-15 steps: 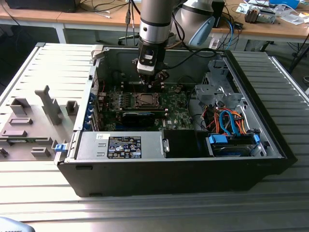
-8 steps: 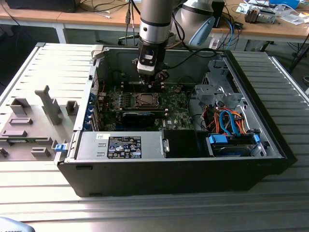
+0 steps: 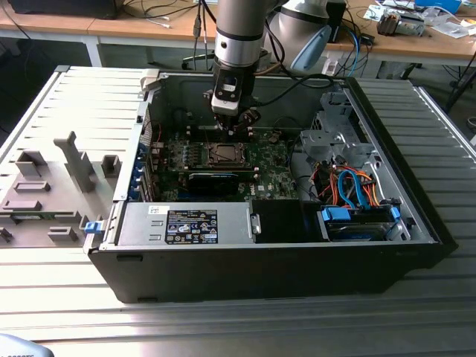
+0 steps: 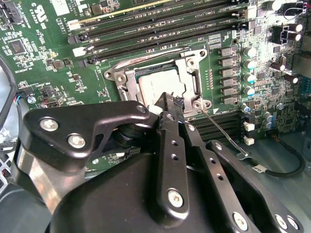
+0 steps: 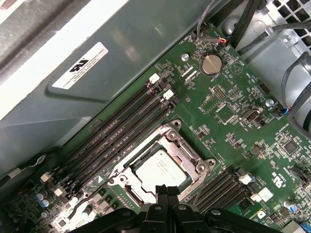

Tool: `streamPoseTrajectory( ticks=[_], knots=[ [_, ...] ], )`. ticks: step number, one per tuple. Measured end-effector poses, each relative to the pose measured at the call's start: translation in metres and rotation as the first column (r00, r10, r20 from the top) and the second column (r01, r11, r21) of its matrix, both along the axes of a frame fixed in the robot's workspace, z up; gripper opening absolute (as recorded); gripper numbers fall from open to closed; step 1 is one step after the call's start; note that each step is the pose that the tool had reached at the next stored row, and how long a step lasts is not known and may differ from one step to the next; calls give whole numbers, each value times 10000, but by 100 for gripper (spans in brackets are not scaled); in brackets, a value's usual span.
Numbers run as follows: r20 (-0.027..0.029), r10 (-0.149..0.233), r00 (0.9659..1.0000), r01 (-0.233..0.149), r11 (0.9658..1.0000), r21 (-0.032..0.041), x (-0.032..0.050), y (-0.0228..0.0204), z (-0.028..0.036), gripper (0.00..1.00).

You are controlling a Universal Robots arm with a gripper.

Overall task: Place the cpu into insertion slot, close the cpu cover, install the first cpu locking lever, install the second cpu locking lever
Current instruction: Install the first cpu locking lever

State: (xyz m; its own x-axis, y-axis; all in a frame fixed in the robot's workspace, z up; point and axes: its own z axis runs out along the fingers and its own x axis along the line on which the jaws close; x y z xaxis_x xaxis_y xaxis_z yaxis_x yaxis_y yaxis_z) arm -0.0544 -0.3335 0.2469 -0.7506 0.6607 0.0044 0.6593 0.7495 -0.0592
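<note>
Exterior view: gripper (image 3: 227, 128) logged at 12 o'clock of insertion slot (image 3: 223, 155).
Second wrist view: cpu (image 4: 154, 85) seated, cpu cover (image 4: 190, 69) lowered. Fingers (image 4: 170, 127) pressed together, nothing held.
First wrist view: locking lever (image 5: 200, 187) judged unlatched.

**A:** What is the end effector (image 4: 167, 102) made of?
**B:** Matt black links, either plastic or coated metal, I can't tell which. They have bright steel screw heads (image 4: 175, 197).
**A:** And the cpu (image 5: 158, 170) just beneath its tips?
**B:** A dull silver-grey metal top with hardly any shine. The cpu cover (image 4: 187, 65) around it is brighter bare metal, smooth and catching the light.
**A:** The board?
**B:** The motherboard (image 5: 228, 92) is glossy green lacquer. The memory slots (image 5: 121, 128) beyond the end effector are black plastic.
**A:** Farther out?
**B:** The case wall (image 5: 126, 53) is matt grey sheet metal with a paper label (image 5: 80, 65). The surface (image 3: 223, 327) is ribbed pale metal with a soft sheen.
</note>
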Motion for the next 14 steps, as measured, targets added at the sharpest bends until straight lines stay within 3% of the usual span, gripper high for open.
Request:
streamPoseTrajectory(
  ticks=[14],
  knots=[
    [0, 61, 10000, -61, 10000, 0, 0, 0, 0, 11]
  ],
)
